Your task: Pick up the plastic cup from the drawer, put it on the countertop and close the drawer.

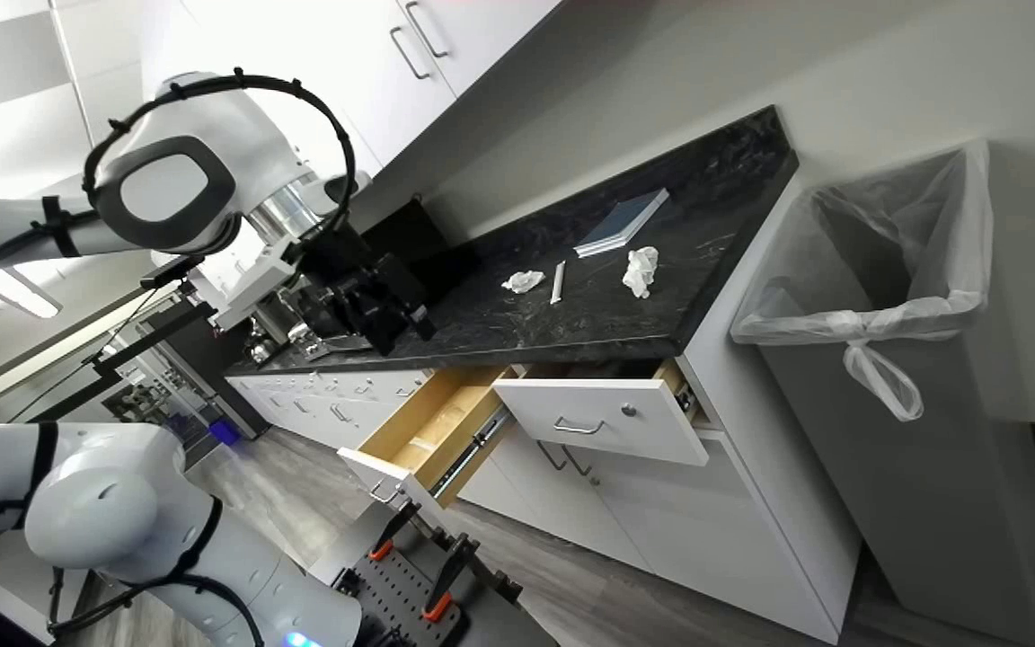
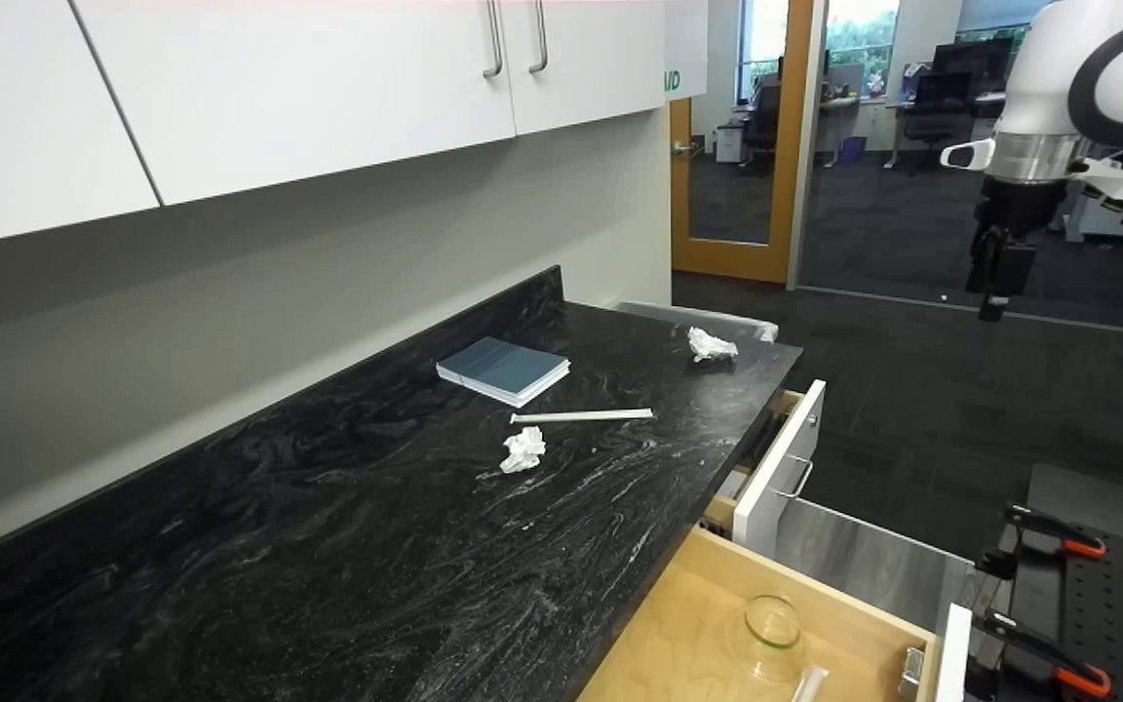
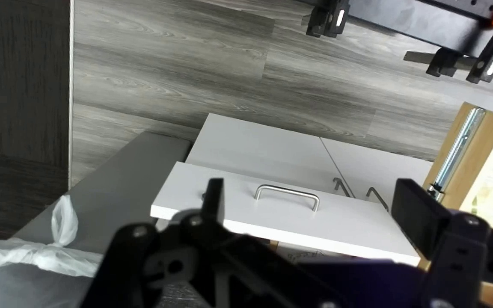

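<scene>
Can see the black two-fingered gripper (image 3: 310, 201) released in the wrist view, with fingers (image 3: 417, 214) spread wide. Hangs in the air out in front of the long, glossy black stone-look countertop (image 2: 376, 546), well apart from it.

Can make out the clear, round-rimmed plastic cup (image 2: 768, 639) inside the narrow drawer (image 2: 815, 606) with a light tan wooden interior and a white front, pulled far out from beneath the countertop's front edge. Sits lower than the countertop's surface; cannot tell whether upright or upturned. Can also find, in that drawer and farther out from the countertop than the cup, a slim white strip (image 2: 812, 682), cut off in an exterior view.

Can spot a wider white-fronted drawer (image 1: 607, 404) jutting less far from under the same countertop edge.

Can pick out, on the countertop, a flat blue-covered book (image 2: 503, 366) toward its back, a thin straight white stick (image 2: 581, 416) about midway across, a crumpled white paper (image 2: 522, 449) near the stick and another crumpled white paper (image 2: 713, 344) near the countertop's end. Can see a tall grey bin (image 1: 913, 476), lined in see-through plastic, just beside that end.
</scene>
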You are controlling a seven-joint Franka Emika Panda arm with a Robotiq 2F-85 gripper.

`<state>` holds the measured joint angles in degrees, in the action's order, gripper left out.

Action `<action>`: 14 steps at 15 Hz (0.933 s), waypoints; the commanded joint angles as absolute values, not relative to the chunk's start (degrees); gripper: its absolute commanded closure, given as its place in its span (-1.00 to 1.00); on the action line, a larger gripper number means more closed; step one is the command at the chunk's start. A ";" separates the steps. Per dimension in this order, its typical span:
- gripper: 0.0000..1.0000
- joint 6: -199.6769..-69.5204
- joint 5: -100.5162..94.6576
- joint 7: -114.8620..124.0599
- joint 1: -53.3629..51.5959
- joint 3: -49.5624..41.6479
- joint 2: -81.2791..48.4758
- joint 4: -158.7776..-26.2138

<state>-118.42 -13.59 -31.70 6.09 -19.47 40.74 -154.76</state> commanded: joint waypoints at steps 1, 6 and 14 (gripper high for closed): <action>-1.00 -116.84 -10.38 -28.67 1.86 -12.59 43.12 -156.98; -1.00 -120.61 -4.50 -14.23 -7.91 2.16 41.93 -159.58; -1.00 -125.97 -0.22 1.50 -17.97 16.33 35.42 -158.40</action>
<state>-126.08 0.21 1.22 -17.45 16.94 35.46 -158.48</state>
